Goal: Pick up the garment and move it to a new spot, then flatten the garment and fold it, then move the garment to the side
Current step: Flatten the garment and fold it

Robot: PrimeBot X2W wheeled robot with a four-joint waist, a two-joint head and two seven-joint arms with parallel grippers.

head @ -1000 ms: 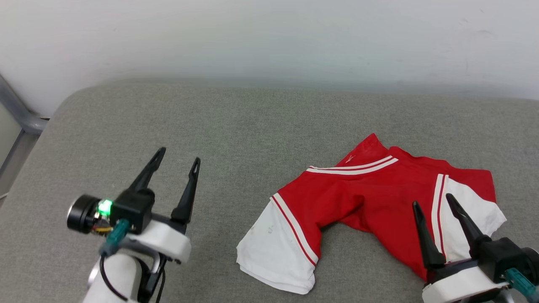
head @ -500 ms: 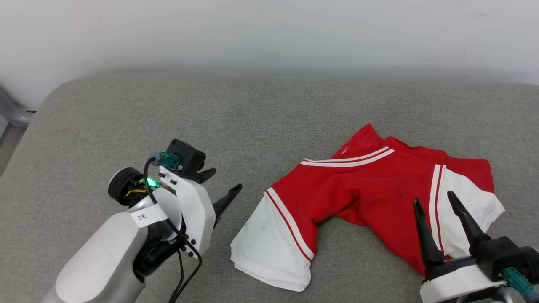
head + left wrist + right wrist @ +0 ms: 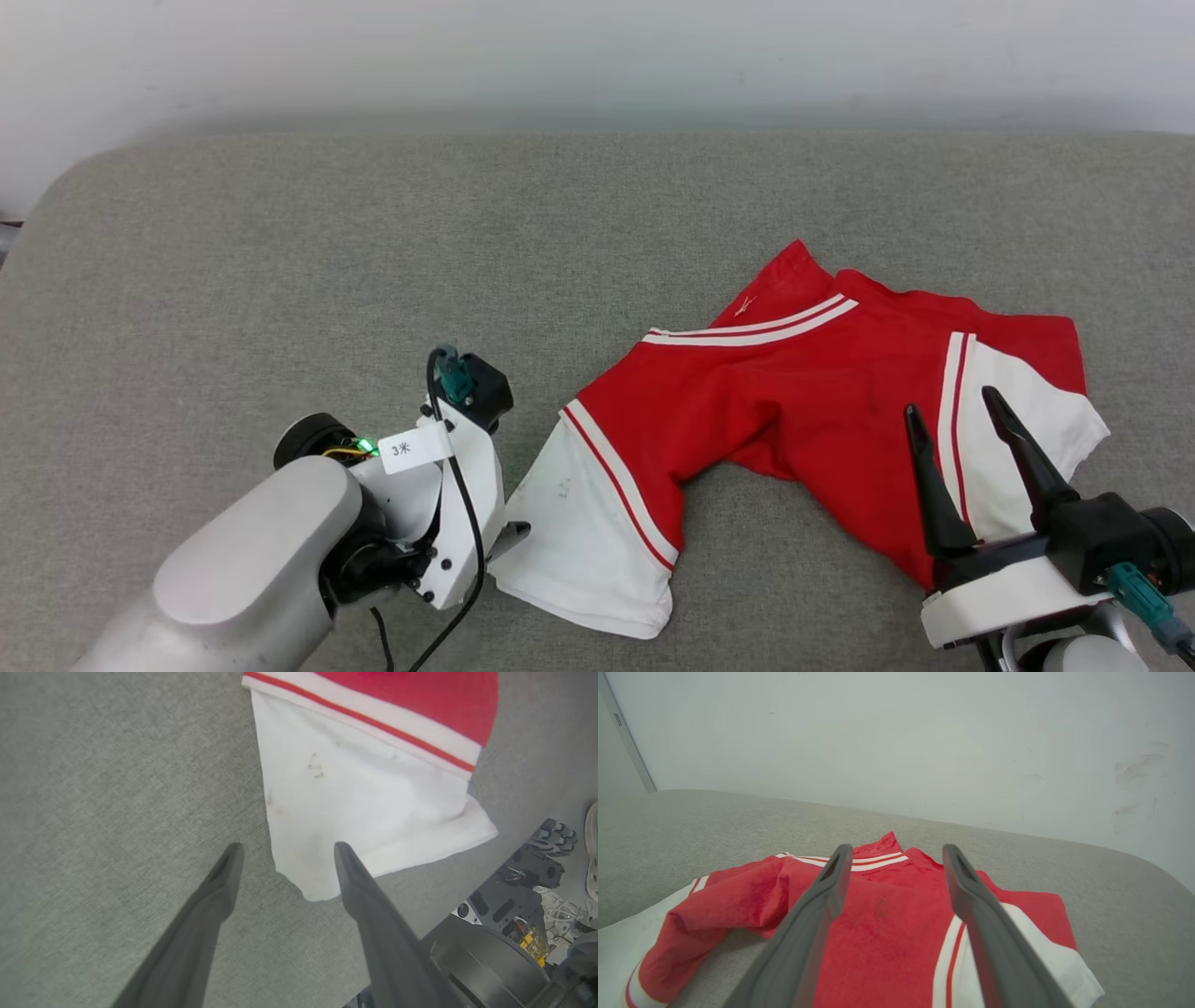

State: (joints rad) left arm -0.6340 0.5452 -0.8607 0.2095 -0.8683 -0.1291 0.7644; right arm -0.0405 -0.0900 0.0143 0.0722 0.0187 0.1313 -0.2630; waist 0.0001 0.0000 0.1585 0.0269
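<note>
The garment is a red jersey with white sleeves and red-white striped trim, lying crumpled on the grey cushion at centre right. My left wrist points down at the near-left white sleeve. In the left wrist view my left gripper stands open just above that sleeve, one finger over the fabric and one over the cushion beside its edge. My right gripper stands open near the garment's right white sleeve, holding nothing. Its fingers frame the red body in the right wrist view.
The grey cushioned surface stretches far to the left and back, with a rounded corner at the left. A white wall runs behind it. Past the cushion's near edge, the robot's dark base with cables shows.
My left arm has swung right and turned its gripper downward over the white sleeve's corner. The head camera has tilted, shifting the whole picture. The right gripper has stayed put.
</note>
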